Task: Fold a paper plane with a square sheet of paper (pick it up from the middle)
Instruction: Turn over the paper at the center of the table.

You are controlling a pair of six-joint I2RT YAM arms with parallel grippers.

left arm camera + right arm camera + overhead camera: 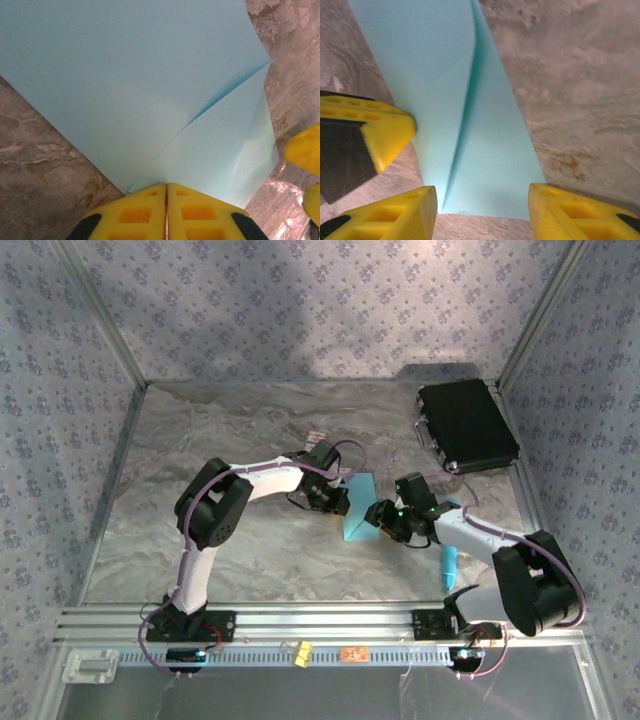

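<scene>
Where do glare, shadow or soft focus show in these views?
Top external: a broad shadow darkens the back wall. Left wrist: glare shines off the table at lower right. Right wrist: a dark shadow lines the paper along its fold.

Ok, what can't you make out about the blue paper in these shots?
- Top view: creases in the paper are too small to read.
- Left wrist view: whether the shut left claw pinches the paper; the claw covers that edge.
- Right wrist view: the paper's far end, cut off by the top edge beyond the open right claw.
</scene>
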